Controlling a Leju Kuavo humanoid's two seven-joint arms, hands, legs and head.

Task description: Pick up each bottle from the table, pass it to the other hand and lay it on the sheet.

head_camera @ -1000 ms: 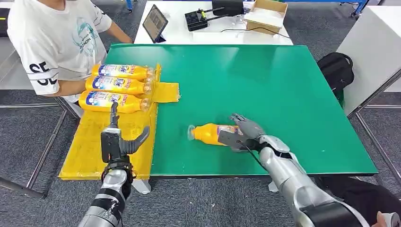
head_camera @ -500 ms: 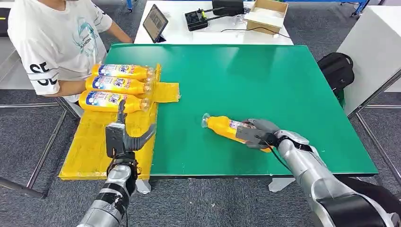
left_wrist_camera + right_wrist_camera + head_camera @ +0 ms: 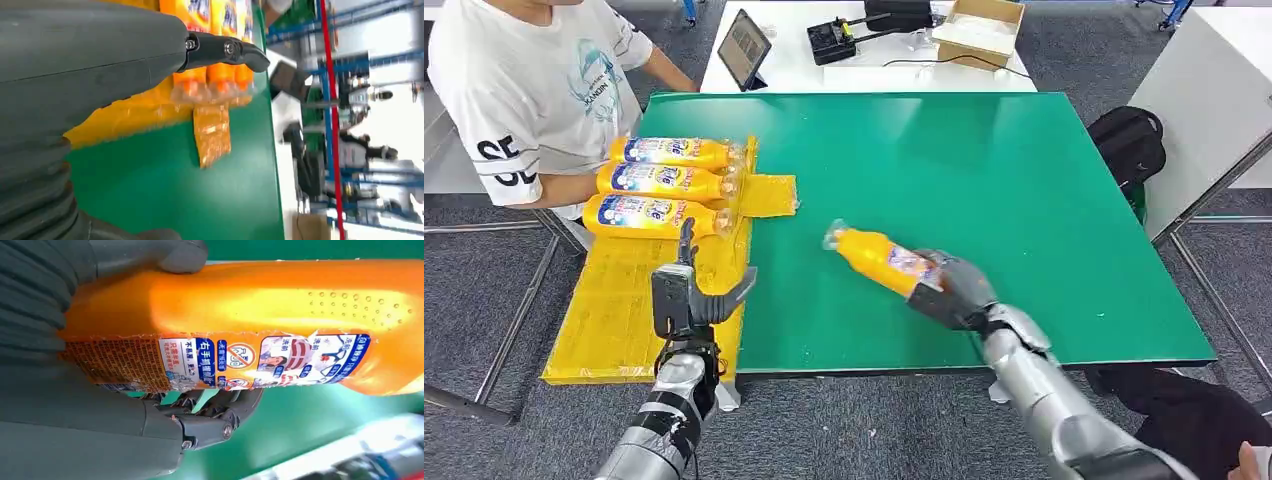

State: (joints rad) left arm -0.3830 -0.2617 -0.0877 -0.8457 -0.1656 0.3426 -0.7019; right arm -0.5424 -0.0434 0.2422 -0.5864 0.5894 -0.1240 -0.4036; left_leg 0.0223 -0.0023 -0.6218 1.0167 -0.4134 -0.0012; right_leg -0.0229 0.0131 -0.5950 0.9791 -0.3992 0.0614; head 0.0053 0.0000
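Note:
My right hand [image 3: 952, 290] grips an orange bottle [image 3: 876, 259] by its base end, lifted off the green table [image 3: 984, 170] with its clear cap pointing up and to the left. In the right wrist view the fingers [image 3: 220, 415] and thumb wrap the bottle [image 3: 280, 325] around its label. My left hand [image 3: 686, 293] stands open over the yellow sheet [image 3: 614, 310] at the table's left edge, holding nothing. Three orange bottles [image 3: 664, 182] lie side by side at the sheet's far end, also the bottles [image 3: 215, 30] in the left wrist view.
A person in a white shirt [image 3: 534, 90] stands at the table's left, an arm next to the three bottles. A white table [image 3: 864, 75] behind holds a tablet, a black device and a cardboard box. A black bag [image 3: 1129, 145] sits at the right.
My right hand has closed on the bottle and raised it off the table, swinging it leftward with the cap tilted up. The left hand has barely moved.

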